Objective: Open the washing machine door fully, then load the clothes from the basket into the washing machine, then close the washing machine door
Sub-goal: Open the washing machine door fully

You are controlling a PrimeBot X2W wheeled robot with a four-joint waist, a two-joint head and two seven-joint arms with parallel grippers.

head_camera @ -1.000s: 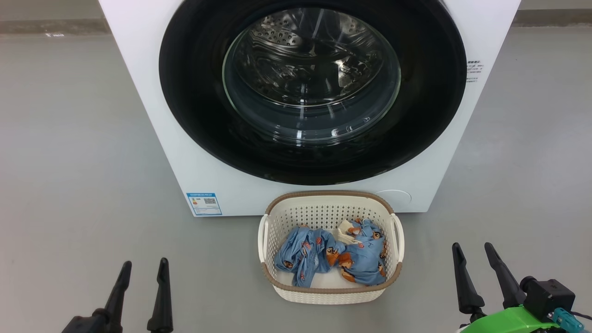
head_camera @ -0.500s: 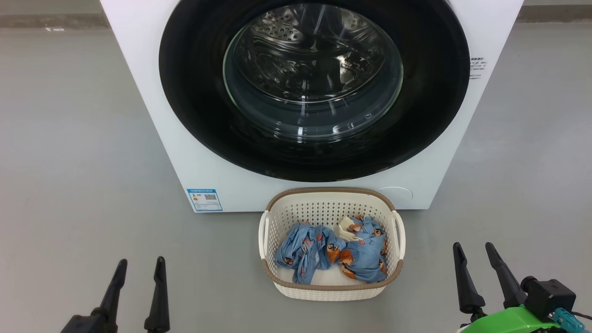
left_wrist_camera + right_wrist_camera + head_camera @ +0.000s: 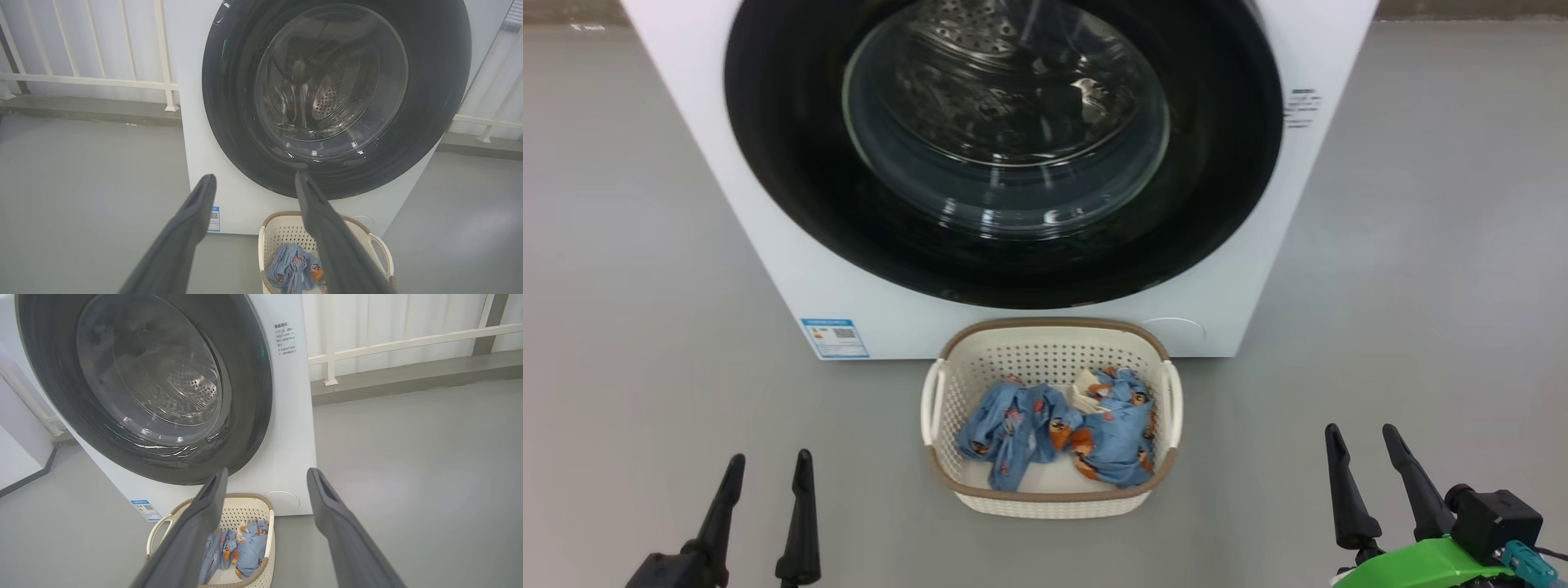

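While my left claw (image 3: 770,456) and right claw (image 3: 1360,427) hang spread, empty, I judge the washing machine door (image 3: 1005,273) stiff (glossy, slippery rim), so I'd hook its edge.

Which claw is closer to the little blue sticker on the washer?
Left. The left gripper hovers open in front of the blue sticker, slightly to its left; the right gripper, also open, is far across, beyond the basket.
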